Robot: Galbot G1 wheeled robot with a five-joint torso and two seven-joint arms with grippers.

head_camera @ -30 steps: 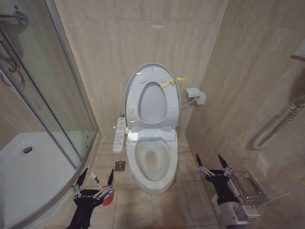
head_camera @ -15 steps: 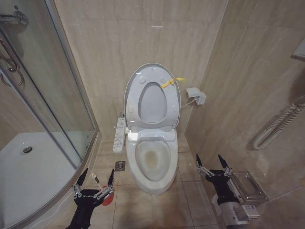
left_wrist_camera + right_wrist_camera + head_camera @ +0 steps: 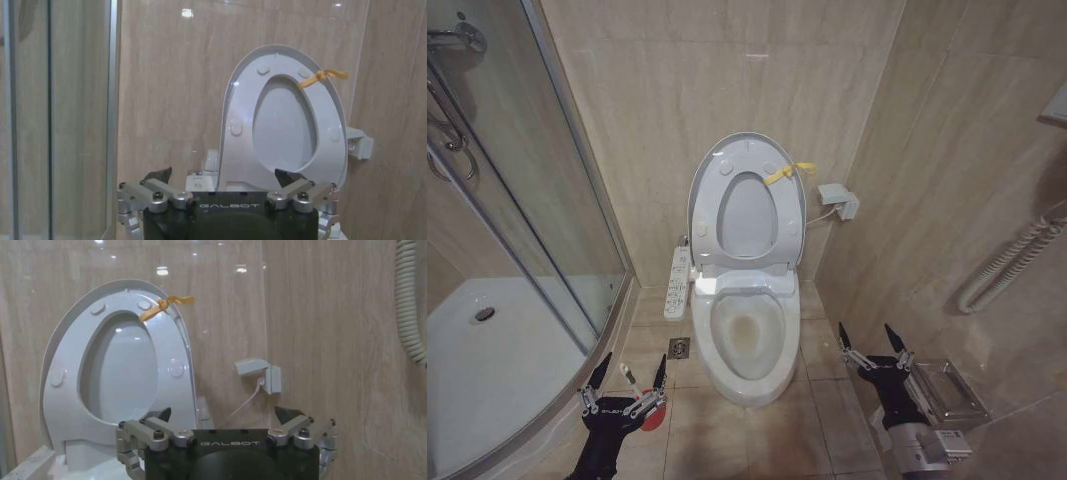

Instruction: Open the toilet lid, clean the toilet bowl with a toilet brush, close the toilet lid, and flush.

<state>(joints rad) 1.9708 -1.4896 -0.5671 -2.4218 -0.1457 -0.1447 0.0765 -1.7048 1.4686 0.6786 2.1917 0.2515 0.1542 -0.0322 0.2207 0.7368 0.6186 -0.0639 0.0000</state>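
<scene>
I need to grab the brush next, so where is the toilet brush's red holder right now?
In the head view, the red holder sits on the floor tiles at the robot's left of the toilet bowl, partly hidden under the open left claw.

Beige marble-look tiles cover the walls (image 3: 727,90) and floor (image 3: 737,435), with glossy light spots high on the back wall. A curved glass shower door (image 3: 537,190) in a metal frame stands at the left, a white shower tray (image 3: 497,350) with a round drain (image 3: 484,314) behind it. A floor drain (image 3: 678,348) sits in the tiles. A small white socket box (image 3: 839,200) hangs on the right wall, a coiled white hose (image 3: 1012,260) farther right.
</scene>
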